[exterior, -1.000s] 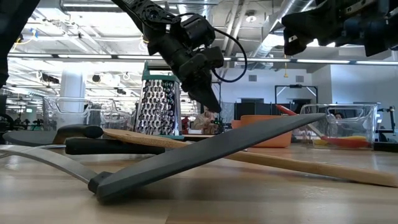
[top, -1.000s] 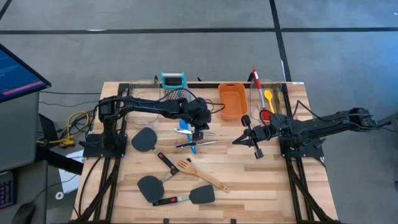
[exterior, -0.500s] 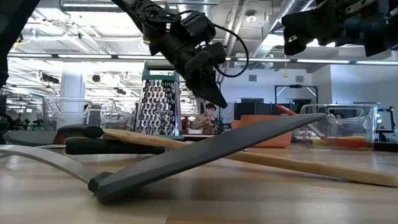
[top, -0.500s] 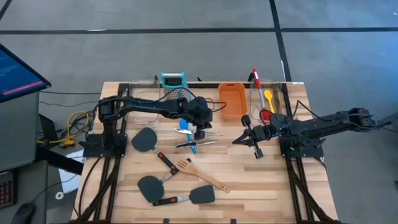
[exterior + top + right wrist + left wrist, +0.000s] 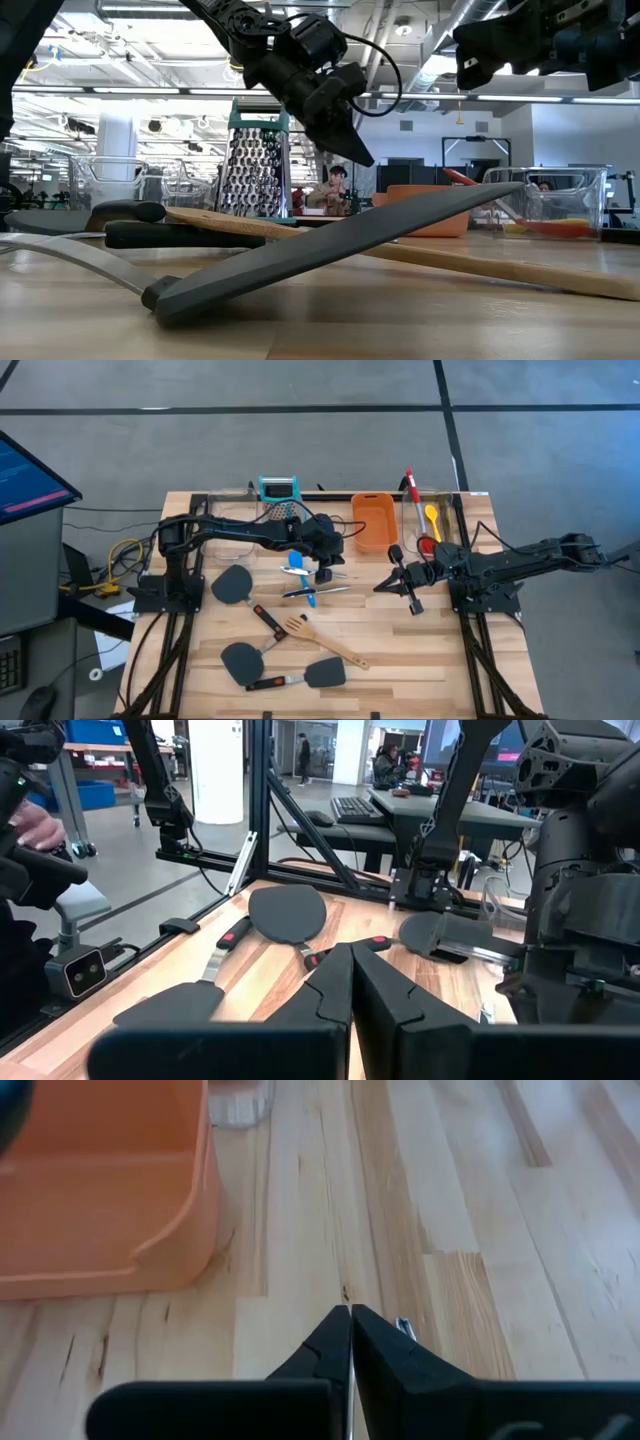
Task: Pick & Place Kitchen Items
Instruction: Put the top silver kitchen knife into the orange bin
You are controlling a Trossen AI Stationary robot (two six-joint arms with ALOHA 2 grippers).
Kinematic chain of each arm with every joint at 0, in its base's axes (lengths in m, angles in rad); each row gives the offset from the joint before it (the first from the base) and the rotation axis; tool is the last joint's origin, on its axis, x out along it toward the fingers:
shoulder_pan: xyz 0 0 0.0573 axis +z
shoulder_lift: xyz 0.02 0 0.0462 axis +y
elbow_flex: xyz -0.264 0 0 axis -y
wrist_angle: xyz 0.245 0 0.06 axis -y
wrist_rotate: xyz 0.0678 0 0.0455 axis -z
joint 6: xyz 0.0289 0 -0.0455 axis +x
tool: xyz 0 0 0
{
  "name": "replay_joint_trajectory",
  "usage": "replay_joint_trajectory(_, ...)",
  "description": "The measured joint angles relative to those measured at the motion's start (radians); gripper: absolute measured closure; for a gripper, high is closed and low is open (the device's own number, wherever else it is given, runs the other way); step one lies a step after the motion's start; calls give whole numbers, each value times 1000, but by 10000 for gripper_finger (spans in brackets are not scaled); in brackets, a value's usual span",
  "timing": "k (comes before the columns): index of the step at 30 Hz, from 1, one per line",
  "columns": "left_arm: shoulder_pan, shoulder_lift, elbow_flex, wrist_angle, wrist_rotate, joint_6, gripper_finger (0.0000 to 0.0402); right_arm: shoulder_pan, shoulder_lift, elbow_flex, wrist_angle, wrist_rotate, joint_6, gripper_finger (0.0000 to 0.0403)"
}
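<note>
Utensils lie scattered over the wooden table (image 5: 420, 650): a blue spoon (image 5: 297, 571) and silver tongs (image 5: 315, 591) near the middle, and nearer the front edge three black spatulas (one (image 5: 232, 584) to the left, two (image 5: 243, 659) (image 5: 322, 674) close to the front) and a wooden turner (image 5: 325, 641). Red and yellow spoons (image 5: 431, 517) already rest in a clear bin (image 5: 452, 510) at the back right, beside an orange tub (image 5: 373, 522) and a grater (image 5: 279, 493).

The left gripper (image 5: 322, 573) hangs above the table with its jaws pressed together and nothing between them; its wrist camera shows bare wood, the tub's corner, a clear bin's edge and a thin silver tip right by the fingers. It sits just beside the blue spoon and just behind the tongs, so this arm is clearly the nearer one to both. The tongs lie almost crosswise on the table, long axis running left to right with a slight tilt, one end toward the left arm's side and the other toward the right. The spoon's blue bowl lies just left of the gripper; its handle seems to run toward the front, partly hidden.

The right gripper (image 5: 412, 598) waits with jaws together, well right of the tongs, pointing toward the table's centre.

To take the tongs, the left jaws would probably need to part, shift slightly forward and close across the short width.
</note>
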Motion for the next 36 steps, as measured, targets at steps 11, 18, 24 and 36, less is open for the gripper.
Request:
replay_joint_trajectory(11, 0, 0, 0, 44, 0, 0, 399, 0, 0, 0, 0, 48, 8, 403)
replay_joint_trajectory(18, 0, 0, 0, 58, 0, 0, 399, 1, 0, 0, -6, 50, 8, 403)
replay_joint_trajectory(24, -6, 0, 0, 63, 0, 0, 399, 1, 0, 0, -14, 50, 8, 403)
replay_joint_trajectory(36, -18, 0, 0, 84, 0, 0, 399, 1, 0, 0, -24, 50, 8, 403)
